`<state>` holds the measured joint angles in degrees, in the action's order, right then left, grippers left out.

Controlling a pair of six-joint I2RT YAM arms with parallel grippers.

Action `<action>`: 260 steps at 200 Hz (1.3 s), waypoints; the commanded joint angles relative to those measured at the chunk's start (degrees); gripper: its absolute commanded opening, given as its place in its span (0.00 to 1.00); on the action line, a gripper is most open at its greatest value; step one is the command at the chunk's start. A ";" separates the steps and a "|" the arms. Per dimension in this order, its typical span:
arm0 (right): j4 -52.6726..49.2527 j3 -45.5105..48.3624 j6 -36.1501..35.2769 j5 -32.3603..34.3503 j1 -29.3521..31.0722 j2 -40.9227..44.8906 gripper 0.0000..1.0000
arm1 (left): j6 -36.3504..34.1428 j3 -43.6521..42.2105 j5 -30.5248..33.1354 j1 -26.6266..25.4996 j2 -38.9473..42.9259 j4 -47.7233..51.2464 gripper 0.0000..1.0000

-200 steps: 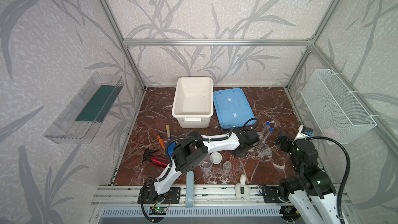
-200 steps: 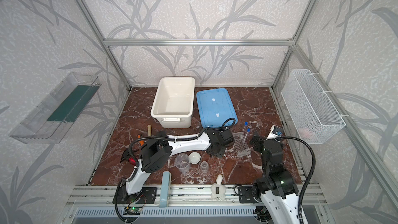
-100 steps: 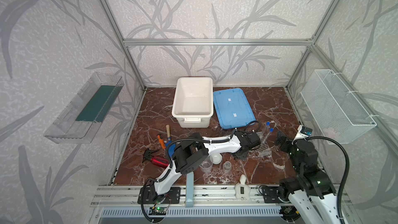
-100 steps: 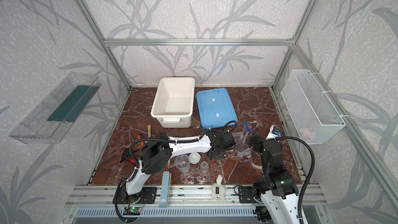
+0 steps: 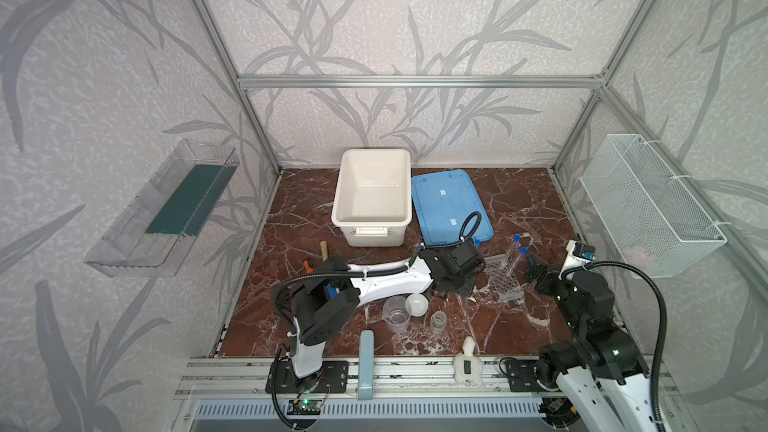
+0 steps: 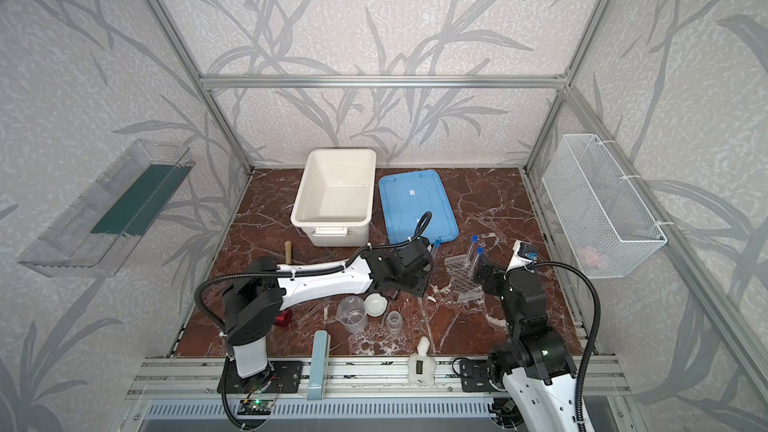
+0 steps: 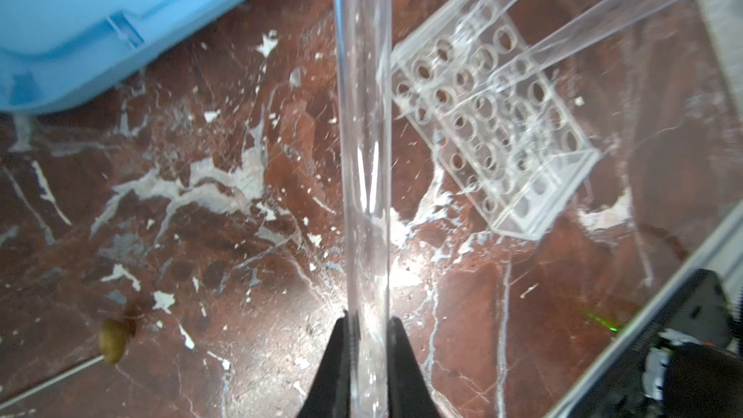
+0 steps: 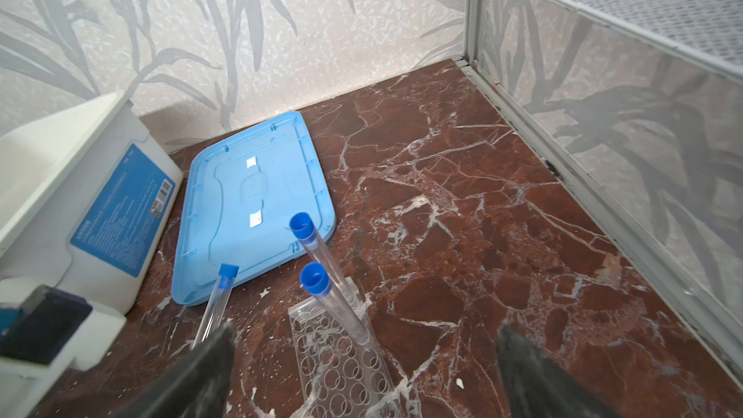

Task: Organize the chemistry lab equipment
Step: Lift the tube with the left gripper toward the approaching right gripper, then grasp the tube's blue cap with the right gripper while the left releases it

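Veined red-brown marble floor (image 5: 519,201), leaf-patterned walls (image 5: 415,14). Left gripper (image 7: 369,327) clamps a clear test tube (image 7: 364,114); the perforated rack (image 5: 504,282) sits at its 3 o'clock in both top views. Right gripper (image 8: 366,333) gapes wide.

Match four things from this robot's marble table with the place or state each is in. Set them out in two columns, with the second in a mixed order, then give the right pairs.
Column 1
1. lone blue-capped clear test tube
2. pair of blue-capped clear test tubes
3. right gripper
4. flat blue plastic lid

Column 2
A. lying on the marble table beside the white plastic bin
B. open, holding nothing
C. standing in the clear perforated rack
D. clamped in the shut left gripper

Pairs: 1-D, 2-C, 3-B, 4-A
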<state>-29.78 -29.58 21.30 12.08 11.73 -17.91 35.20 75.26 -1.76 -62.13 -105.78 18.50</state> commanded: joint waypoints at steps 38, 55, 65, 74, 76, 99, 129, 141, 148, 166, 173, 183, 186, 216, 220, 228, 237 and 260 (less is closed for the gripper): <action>3.42 -7.98 -0.12 -20.87 -0.12 -8.91 1.00 | -5.64 -12.01 -8.01 0.76 11.02 -21.19 0.14; 4.99 -9.46 0.86 -25.79 -0.12 -11.15 0.99 | -6.41 -14.30 -9.09 0.76 13.36 -23.58 0.14; 5.74 -10.15 1.94 -27.76 -0.12 -12.49 0.97 | -6.65 -15.99 -9.77 0.73 14.79 -25.52 0.14; 6.18 -10.76 2.49 -29.64 -0.08 -13.94 0.95 | -6.65 -17.47 -10.16 0.71 16.14 -27.35 0.14; 6.35 -10.87 2.58 -30.11 -0.02 -14.24 0.95 | -6.64 -17.71 -10.32 0.70 16.40 -27.66 0.14; 7.45 -12.03 4.03 -33.16 0.05 -18.00 0.89 | -6.65 -20.52 -10.85 0.69 18.12 -30.68 0.14; 11.12 -12.24 6.86 -36.48 0.48 -22.48 0.80 | -6.46 -22.35 -13.24 0.53 18.59 -33.35 0.14; 12.09 -12.52 7.36 -37.13 0.90 -23.92 0.75 | -6.54 -22.72 -13.62 0.44 18.79 -33.78 0.14; 12.72 -12.52 7.59 -37.32 1.10 -24.67 0.72 | -6.64 -22.87 -13.91 0.34 18.87 -34.01 0.14; 15.09 -11.72 8.72 -37.60 1.28 -25.58 0.60 | -6.74 -23.15 -14.49 0.34 18.84 -34.45 0.14; 16.40 -11.19 9.30 -37.94 1.26 -25.85 0.56 | -6.81 -23.11 -14.74 0.35 18.69 -34.41 0.14; 17.48 -10.64 9.79 -38.38 1.28 -26.31 0.50 | -6.90 -23.13 -14.70 0.32 18.52 -34.15 0.14; 17.62 -10.64 9.93 -38.48 1.28 -26.51 0.49 | -6.97 -23.19 -14.68 0.27 18.56 -34.19 0.14; 18.07 -10.50 10.82 -39.76 1.28 -28.31 0.40 | -6.66 -23.80 -14.64 0.28 18.68 -34.66 0.14; 18.09 -10.44 10.93 -39.72 1.28 -28.32 0.38 | -6.68 -23.76 -14.65 0.27 18.68 -34.67 0.14; 18.39 -10.17 11.36 -39.48 1.28 -28.24 0.35 | -6.64 -23.76 -14.54 0.27 18.63 -34.67 0.14; 18.48 -9.91 11.63 -39.32 1.28 -28.15 0.33 | -6.55 -23.81 -14.42 0.28 18.61 -34.76 0.14; 18.75 -9.68 12.14 -40.42 1.28 -28.95 0.29 | -6.75 -23.55 -14.30 0.27 18.50 -34.69 0.14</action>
<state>-13.10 -39.97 32.32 -26.26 12.75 -46.41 29.43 51.90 -15.79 -61.76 -88.49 -14.74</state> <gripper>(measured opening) 0.304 0.142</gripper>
